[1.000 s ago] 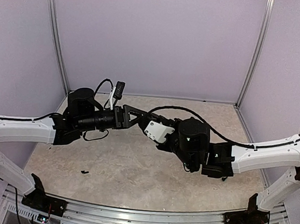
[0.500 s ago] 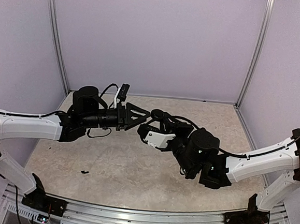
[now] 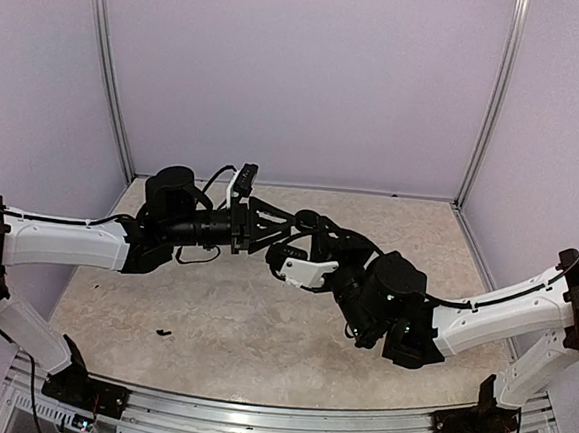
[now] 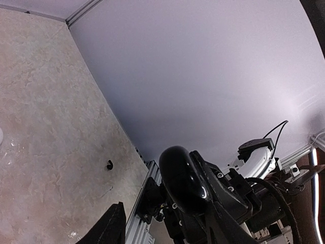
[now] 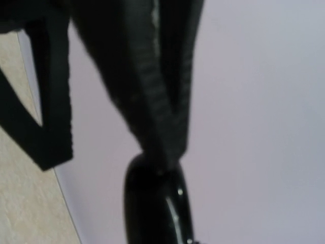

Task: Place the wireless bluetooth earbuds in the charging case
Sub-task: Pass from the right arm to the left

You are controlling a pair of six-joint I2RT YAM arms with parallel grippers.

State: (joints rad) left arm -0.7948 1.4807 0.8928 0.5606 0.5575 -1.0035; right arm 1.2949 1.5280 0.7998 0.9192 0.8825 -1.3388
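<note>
Both grippers meet in mid-air above the table's middle. A glossy black oval pebble-shaped thing (image 4: 183, 175) sits in my right gripper's jaws (image 3: 302, 225); it also shows in the right wrist view (image 5: 155, 203). No white case is in view. My left gripper (image 3: 281, 221) is open. One of its fingertips (image 5: 155, 147) touches the end of the black thing, and the other (image 5: 51, 157) stands apart to the side. No earbud shows clearly. A small white rounded bit (image 4: 1, 136) lies on the table, cut off by the frame edge; I cannot tell what it is.
A tiny black bit (image 3: 164, 333) lies on the marbled table (image 3: 241, 323) near the front left, and another shows in the left wrist view (image 4: 109, 164). Lilac walls close off the back and sides. A metal rail (image 3: 274, 416) runs along the near edge.
The left arm has reached further right. The right wrist has shifted right and toward the near edge. The two grippers have stayed together, their meeting point drifting slightly right and back.
</note>
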